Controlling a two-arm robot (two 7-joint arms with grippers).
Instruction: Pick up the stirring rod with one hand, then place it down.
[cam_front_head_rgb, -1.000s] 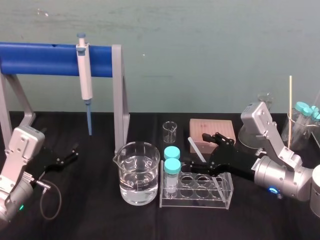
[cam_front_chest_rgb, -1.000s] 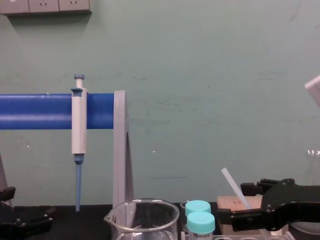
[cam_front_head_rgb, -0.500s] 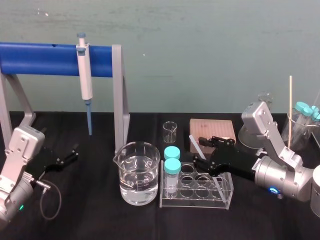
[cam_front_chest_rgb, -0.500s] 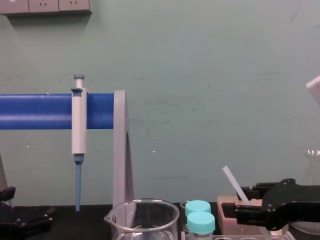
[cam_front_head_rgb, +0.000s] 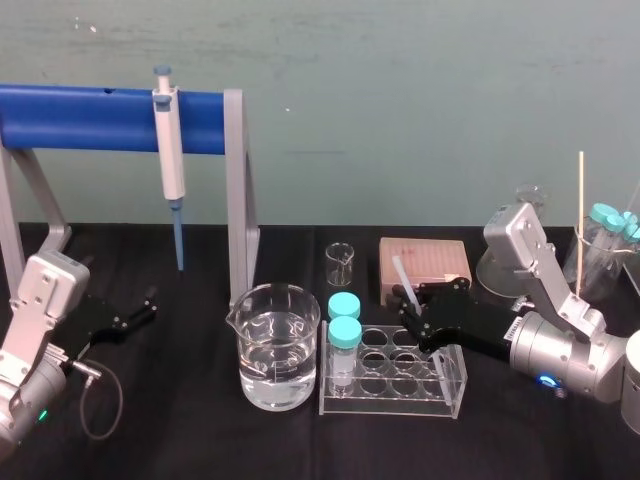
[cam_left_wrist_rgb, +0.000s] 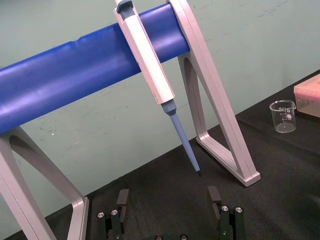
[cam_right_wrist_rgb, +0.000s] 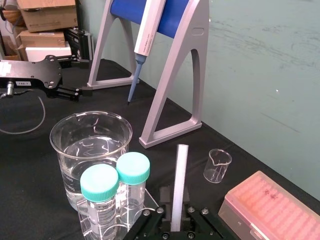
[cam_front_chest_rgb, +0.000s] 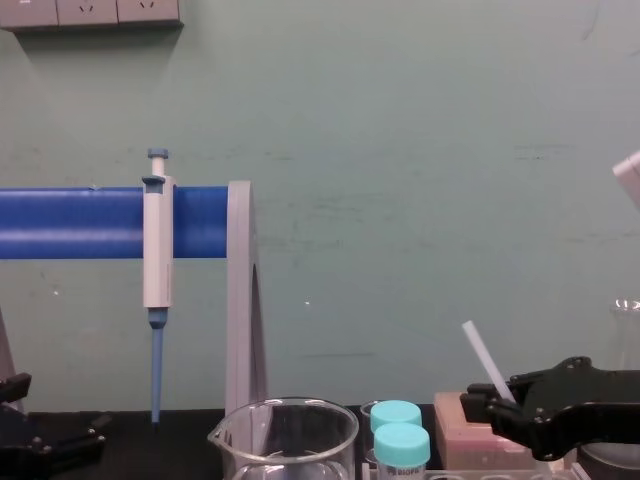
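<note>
The stirring rod (cam_front_head_rgb: 400, 275) is a thin translucent white stick, tilted at a steep slant above the clear tube rack (cam_front_head_rgb: 395, 378). My right gripper (cam_front_head_rgb: 410, 305) is shut on its upper part, just in front of the pink box. In the right wrist view the stirring rod (cam_right_wrist_rgb: 179, 185) rises from between the black jaws of my right gripper (cam_right_wrist_rgb: 175, 226). From the chest, the stirring rod (cam_front_chest_rgb: 485, 358) slants up and left out of the right gripper (cam_front_chest_rgb: 497, 412). My left gripper (cam_front_head_rgb: 135, 312) rests open on the black table at far left, holding nothing (cam_left_wrist_rgb: 168, 210).
A beaker of water (cam_front_head_rgb: 279, 345) stands left of the rack, which holds two teal-capped tubes (cam_front_head_rgb: 344, 320). Behind are a small empty beaker (cam_front_head_rgb: 340, 263) and a pink tip box (cam_front_head_rgb: 425, 262). A pipette (cam_front_head_rgb: 168, 150) hangs on the blue stand. Glassware with a wooden stick (cam_front_head_rgb: 579, 220) crowds the far right.
My right gripper has shut on the stirring rod, and the rod still leans at a steep slant. The left arm has not moved.
</note>
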